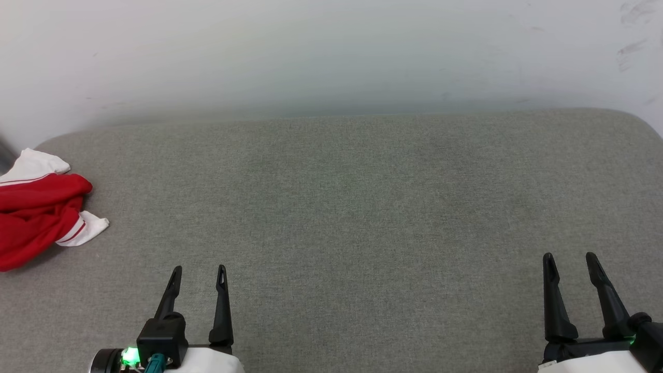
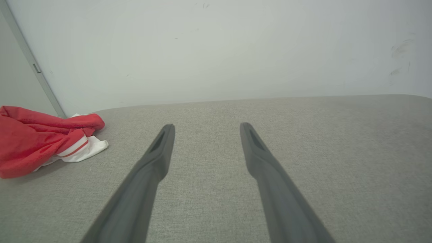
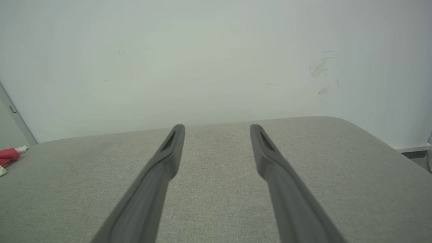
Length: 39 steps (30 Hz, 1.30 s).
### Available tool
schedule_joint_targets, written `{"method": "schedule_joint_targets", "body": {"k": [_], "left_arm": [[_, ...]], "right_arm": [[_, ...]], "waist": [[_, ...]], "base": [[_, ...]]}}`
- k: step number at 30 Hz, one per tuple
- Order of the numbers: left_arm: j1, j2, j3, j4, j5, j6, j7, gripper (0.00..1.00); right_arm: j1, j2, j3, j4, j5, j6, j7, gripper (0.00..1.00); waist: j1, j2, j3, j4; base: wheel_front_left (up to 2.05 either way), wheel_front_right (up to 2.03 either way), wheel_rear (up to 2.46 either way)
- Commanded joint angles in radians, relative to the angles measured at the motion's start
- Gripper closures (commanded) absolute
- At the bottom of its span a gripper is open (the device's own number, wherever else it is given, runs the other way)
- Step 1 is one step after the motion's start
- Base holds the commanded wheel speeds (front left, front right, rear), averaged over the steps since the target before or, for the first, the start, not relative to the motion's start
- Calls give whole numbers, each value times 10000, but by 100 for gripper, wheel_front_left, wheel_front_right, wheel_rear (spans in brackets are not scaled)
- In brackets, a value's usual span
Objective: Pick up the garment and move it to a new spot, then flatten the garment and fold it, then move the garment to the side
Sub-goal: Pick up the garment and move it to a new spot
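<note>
Grey padded surface (image 1: pixel 362 217) — crumpled red garment (image 1: pixel 36 217), white striped-trim sleeves.

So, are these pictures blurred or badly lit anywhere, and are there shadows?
Head view: even light, no glare; the garment casts a faint shadow at its near edge. Left wrist view: the left claw blurs toward the bottom edge. Right wrist view: the right claw likewise; the far edge of the grey surface bows.

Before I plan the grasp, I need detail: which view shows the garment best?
The left wrist view: the garment looks largest there, its crumpled folds plain. The head view has it smaller at the left edge; the right wrist view, a far sliver.
</note>
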<state>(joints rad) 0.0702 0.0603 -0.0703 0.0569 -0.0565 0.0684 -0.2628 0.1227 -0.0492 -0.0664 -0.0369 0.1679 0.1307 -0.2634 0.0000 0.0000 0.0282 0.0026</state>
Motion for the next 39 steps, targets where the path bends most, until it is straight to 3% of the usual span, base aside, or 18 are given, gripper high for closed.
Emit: {"method": "schedule_joint_targets", "body": {"k": [1,23,30,39], "left_arm": [[32,-17,41,26,54,-40,-32,0],[-64,-97,212,219,182,-60,-32,0],[-64,-99,233,255,45,166,-30,0],[111,-101,201,160,-132,293,-30,0]], "right_arm": [[62,-19,6,13,46,-1,-21,0],[155,-19,39,-43,-93,0,-21,0],[244,-17,93,-98,-280,0,-21,0],[361,-16,235,-69,-452,-1,-21,0]], "waist": [[0,0,3,5],[0,0,-25,221],[0,0,-65,779],[0,0,-130,1995]], "base": [[0,0,0],[0,0,0],[0,0,0],[0,0,0]]}}
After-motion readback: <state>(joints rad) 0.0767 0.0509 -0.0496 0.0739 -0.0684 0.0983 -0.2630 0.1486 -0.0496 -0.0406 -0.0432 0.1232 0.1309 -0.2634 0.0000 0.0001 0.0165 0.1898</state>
